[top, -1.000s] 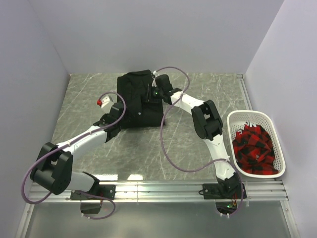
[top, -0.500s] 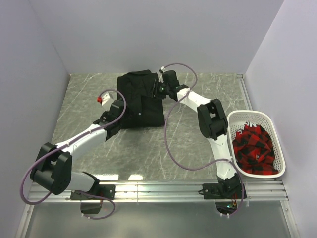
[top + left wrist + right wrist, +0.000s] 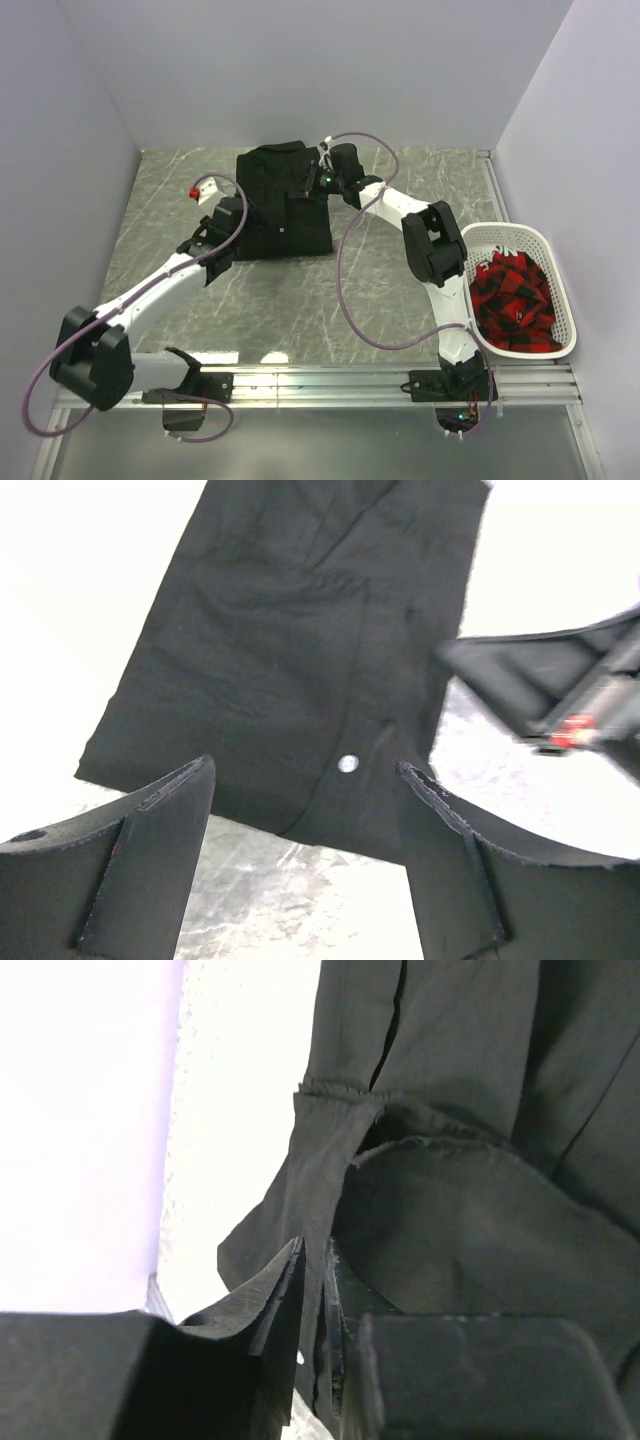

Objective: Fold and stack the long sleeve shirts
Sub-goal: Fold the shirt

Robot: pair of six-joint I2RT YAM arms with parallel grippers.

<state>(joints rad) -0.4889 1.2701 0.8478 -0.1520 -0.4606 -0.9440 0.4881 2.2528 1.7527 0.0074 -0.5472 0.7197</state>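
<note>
A plain black long sleeve shirt (image 3: 283, 203) lies folded at the back middle of the table. It fills the left wrist view (image 3: 300, 660), with a small pale button (image 3: 347, 764) near its front hem. My left gripper (image 3: 222, 226) is open and empty at the shirt's near left corner, just off the hem (image 3: 305, 835). My right gripper (image 3: 322, 178) is shut and empty above the shirt. In the right wrist view the cloth (image 3: 400, 1140) lies below the closed fingers (image 3: 318, 1290).
A white basket (image 3: 517, 240) with red and black plaid cloth (image 3: 512, 296) stands at the right edge. Grey walls close the back and both sides. A purple cable (image 3: 345, 290) loops over the table beside the right arm.
My right gripper has risen above the shirt. My left gripper has risen near the shirt's corner.
</note>
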